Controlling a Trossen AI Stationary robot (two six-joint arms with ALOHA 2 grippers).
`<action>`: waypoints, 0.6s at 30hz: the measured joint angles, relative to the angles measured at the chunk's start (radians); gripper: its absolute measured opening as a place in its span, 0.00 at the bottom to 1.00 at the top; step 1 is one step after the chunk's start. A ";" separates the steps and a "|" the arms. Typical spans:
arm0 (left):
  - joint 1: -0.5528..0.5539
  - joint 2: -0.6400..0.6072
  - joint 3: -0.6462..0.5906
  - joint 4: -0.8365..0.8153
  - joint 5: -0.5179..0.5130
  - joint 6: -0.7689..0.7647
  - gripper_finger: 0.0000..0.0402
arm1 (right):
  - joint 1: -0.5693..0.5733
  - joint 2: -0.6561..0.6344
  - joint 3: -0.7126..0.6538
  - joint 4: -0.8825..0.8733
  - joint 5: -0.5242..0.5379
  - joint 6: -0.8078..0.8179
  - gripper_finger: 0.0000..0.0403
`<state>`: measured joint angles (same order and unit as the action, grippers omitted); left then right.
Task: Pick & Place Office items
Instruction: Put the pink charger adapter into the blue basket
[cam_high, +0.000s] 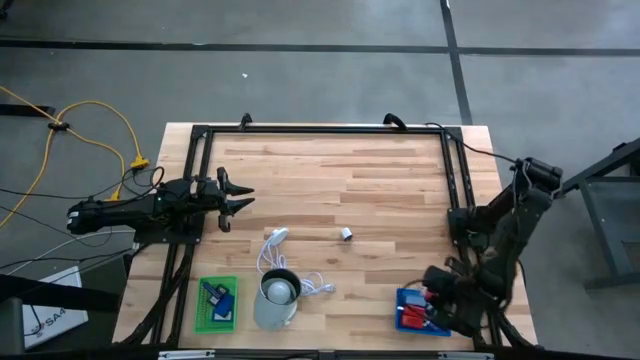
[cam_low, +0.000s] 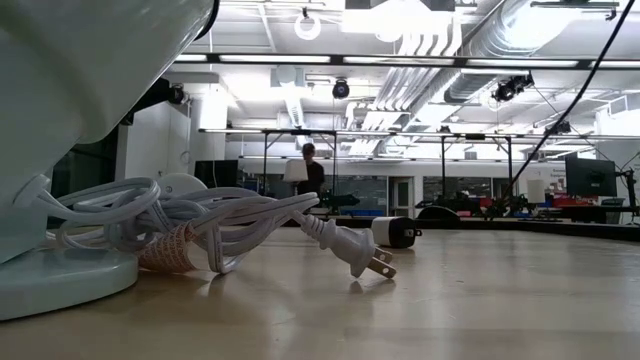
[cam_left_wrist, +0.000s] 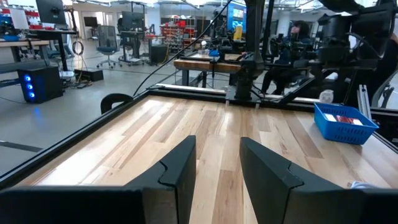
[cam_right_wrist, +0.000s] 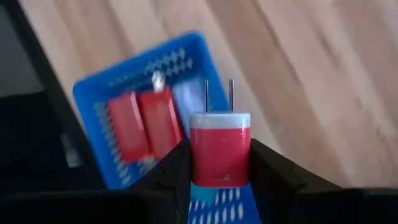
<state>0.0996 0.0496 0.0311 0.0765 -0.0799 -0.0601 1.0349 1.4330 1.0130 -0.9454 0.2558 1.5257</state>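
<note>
While the left hand (cam_high: 237, 200) waits with its fingers spread apart over the bare wood at the table's (cam_high: 340, 170) left side, the right hand (cam_right_wrist: 219, 163) hangs above the blue tray (cam_right_wrist: 99, 102) near the table's right front corner, fingers clamped on a red charger plug (cam_right_wrist: 219, 149) with white top and two prongs. Two red pieces (cam_right_wrist: 143, 124) lie in that tray. Another small white piece (cam_high: 346, 234) sits mid-table.
</note>
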 joint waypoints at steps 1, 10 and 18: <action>0.000 0.000 0.000 0.000 0.000 0.000 0.30 | 0.025 0.000 0.000 0.000 0.000 0.023 0.29; 0.000 0.000 0.000 0.000 0.000 0.000 0.30 | 0.168 0.001 0.000 0.001 0.015 0.176 0.29; 0.000 0.000 0.000 0.000 0.000 0.000 0.30 | 0.178 0.007 0.000 0.001 0.040 0.183 0.29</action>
<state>0.0994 0.0495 0.0312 0.0765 -0.0799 -0.0598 1.2131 1.4396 1.0126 -0.9440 0.2962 1.7088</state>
